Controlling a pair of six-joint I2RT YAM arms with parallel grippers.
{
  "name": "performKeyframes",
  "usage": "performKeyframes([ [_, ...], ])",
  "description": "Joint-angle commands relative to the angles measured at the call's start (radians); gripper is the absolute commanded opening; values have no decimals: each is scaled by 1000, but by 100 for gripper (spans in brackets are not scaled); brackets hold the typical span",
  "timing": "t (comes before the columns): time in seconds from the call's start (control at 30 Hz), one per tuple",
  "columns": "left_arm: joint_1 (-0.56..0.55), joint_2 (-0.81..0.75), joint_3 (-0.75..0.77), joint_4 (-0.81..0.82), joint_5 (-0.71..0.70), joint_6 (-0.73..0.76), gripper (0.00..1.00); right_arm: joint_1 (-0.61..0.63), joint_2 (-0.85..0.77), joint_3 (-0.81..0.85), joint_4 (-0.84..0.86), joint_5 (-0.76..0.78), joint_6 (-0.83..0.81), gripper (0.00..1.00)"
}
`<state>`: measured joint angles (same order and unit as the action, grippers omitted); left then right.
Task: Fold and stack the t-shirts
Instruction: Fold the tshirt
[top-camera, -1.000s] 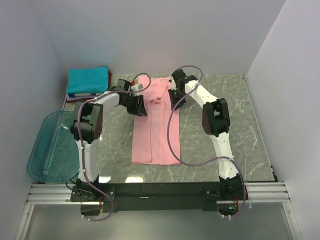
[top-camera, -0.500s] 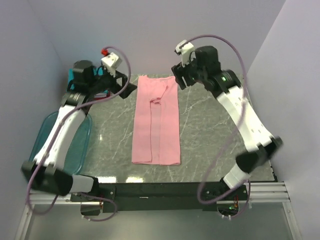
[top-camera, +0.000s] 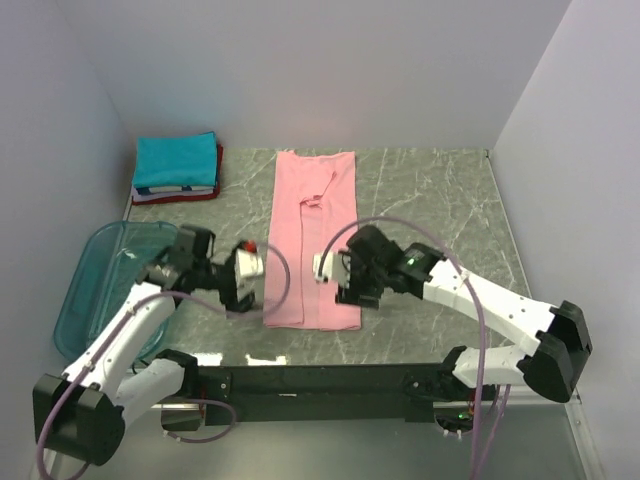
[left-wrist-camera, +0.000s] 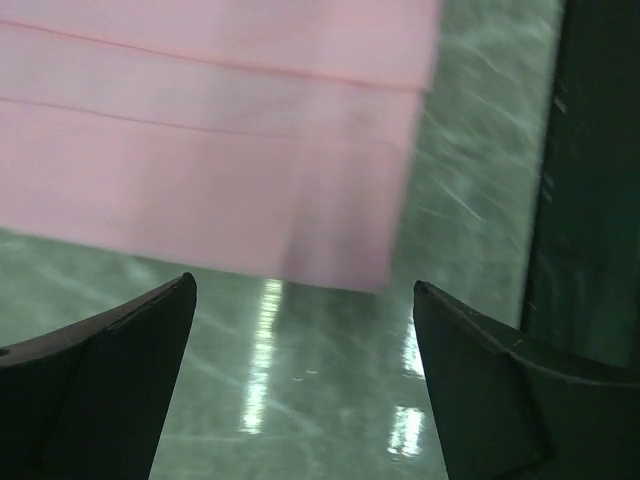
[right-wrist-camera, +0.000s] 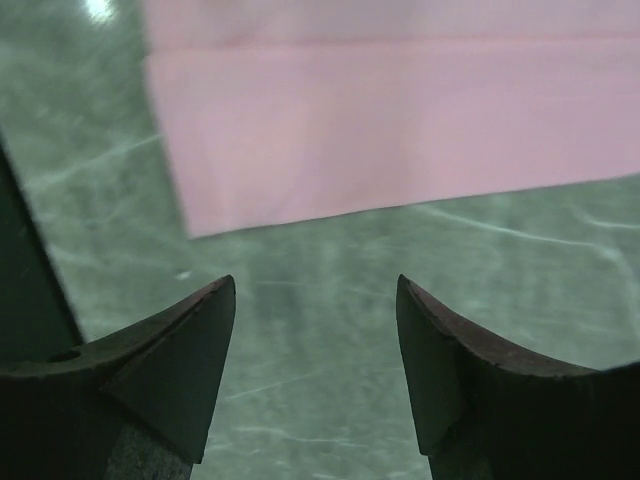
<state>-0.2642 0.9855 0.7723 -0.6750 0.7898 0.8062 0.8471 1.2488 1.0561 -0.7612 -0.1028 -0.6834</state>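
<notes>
One pink t-shirt (top-camera: 311, 240), folded lengthwise, flat on the table (top-camera: 430, 200); one folded stack (top-camera: 176, 166), teal on top, far left; one blue bin (top-camera: 95, 290). Left gripper (left-wrist-camera: 303, 285) and right gripper (right-wrist-camera: 315, 280) spread wide, down from the far end to the near hem.

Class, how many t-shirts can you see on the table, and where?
2 clearly: the pink t-shirt lies flat in the middle, and the teal t-shirt sits folded at the far left corner. Beneath it, red and white edges suggest more, mostly hidden.

One pink t-shirt (top-camera: 310, 240), one teal-topped stack of folded t-shirts (top-camera: 176, 168), one blue bin (top-camera: 95, 300), a left gripper (left-wrist-camera: 303, 283) and a right gripper (right-wrist-camera: 316, 280).
</notes>
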Motion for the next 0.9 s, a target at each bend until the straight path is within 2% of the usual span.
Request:
performKeyframes([
  [0.0,-75,-117,-129,-69,16,246,95,38,-38,-97,23,-69,-35,71],
  [0.1,-139,-163,-228,14,-37,203,86,61,-38,-171,86,-89,-24,69],
  [0.13,-168,-169,-243,35,-55,194,79,70,-34,-191,106,-89,-21,67],
  [0.27,-237,-171,-303,113,-118,169,64,124,-35,-312,242,-69,-19,62],
  [0.43,-303,-133,-346,215,-179,163,61,188,-11,-392,364,-17,-15,60],
  [0.73,-400,-41,-399,382,-322,139,59,194,66,-487,513,66,-44,59],
  [0.87,-420,1,-413,417,-365,151,57,191,93,-502,533,81,-50,52],
])
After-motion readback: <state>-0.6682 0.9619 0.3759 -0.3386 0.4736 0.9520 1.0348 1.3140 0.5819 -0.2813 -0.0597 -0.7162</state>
